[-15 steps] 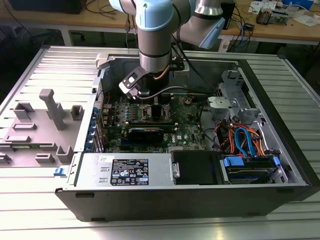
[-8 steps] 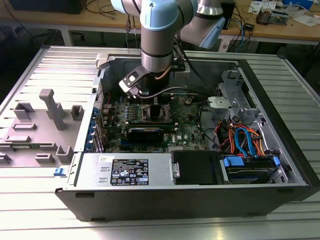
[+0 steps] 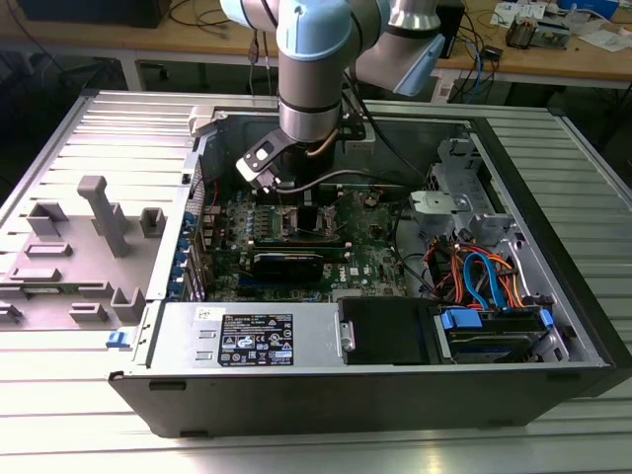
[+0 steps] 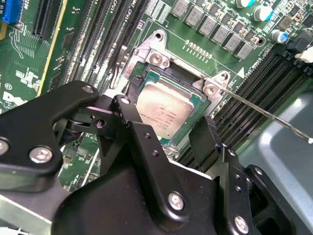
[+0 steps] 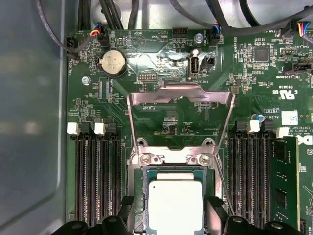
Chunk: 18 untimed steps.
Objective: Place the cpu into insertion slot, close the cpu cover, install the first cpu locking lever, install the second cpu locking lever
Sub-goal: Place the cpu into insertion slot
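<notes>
Straddles cpu [image 5: 176, 205] seated in insertion slot [image 4: 168, 73], pincer [image 4: 166, 120] apart, gripping nothing; leaves cpu cover [image 5: 181, 93] raised, locking levers [image 4: 264, 111] unlatched.

The cpu [image 5: 175, 205] only partly seen
Between the fingers [image 5: 216, 215] of the gripper [image 5: 169, 208] it runs off the first wrist view's edge; in the second wrist view one finger hides its corner and the near side of the insertion slot [image 4: 168, 74]

cpu [image 4: 164, 110] inside the insertion slot [image 4: 172, 78]
</notes>
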{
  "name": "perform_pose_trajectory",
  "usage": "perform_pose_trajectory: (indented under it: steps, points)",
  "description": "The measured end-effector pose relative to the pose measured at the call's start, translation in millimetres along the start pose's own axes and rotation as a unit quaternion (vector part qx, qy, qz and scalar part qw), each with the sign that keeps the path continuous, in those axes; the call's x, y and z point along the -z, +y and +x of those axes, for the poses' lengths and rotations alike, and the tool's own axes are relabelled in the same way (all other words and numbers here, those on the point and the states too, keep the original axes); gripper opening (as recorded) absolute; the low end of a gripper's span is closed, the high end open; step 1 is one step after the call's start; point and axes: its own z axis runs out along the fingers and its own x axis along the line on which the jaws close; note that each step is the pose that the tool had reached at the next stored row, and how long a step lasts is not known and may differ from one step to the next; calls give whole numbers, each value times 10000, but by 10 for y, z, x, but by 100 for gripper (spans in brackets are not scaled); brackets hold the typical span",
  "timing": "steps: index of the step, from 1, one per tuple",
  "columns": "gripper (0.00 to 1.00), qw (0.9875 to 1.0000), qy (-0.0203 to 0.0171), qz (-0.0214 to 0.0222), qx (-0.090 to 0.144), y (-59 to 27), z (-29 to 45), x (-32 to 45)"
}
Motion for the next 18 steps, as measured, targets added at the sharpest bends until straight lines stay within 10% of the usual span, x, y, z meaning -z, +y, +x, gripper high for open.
perform_pose_trajectory:
  steps: [5, 6, 7, 11, 18]
  points:
    - [67, 10000, -15, -2, 1, 0, 8, -2]
    - [67, 9998, -211, -13, 3, 0, 33, -2]
    - [67, 9997, -229, -13, 3, 2, 32, 83]
    - [66, 9997, -234, -13, 3, 20, 33, 161]
    - [23, 9997, -252, -11, 4, 52, 35, 195]
